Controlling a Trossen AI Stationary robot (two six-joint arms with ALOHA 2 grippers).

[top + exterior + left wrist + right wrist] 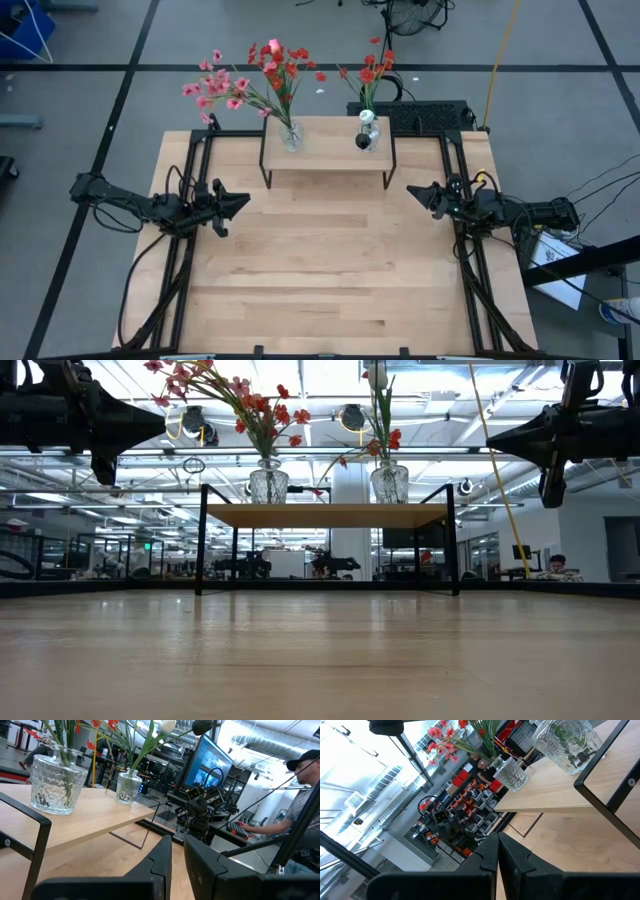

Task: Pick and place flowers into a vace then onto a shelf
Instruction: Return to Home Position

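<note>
The shelf [325,152] stands at the table's far middle on thin black legs. Two clear glass vases rest by their bases on its wooden top. The left vase [291,135] holds pink and red flowers [245,82]. The right vase [367,136] holds red flowers [372,68] and a white bloom. My left gripper [245,201] hovers at the table's left, well above the wood, pointing right. Its fingers [165,855] are drawn together with only a thin slit between them, and it holds nothing. My right gripper [410,190] hovers at the right, pointing left, shut and empty.
Bare tabletop [330,270] stretches between the two arms and in front of the shelf. Black frame rails [190,250] run along both table sides. A dark keyboard-like unit [430,115] lies behind the shelf. A person [302,795] sits beyond the table's right side.
</note>
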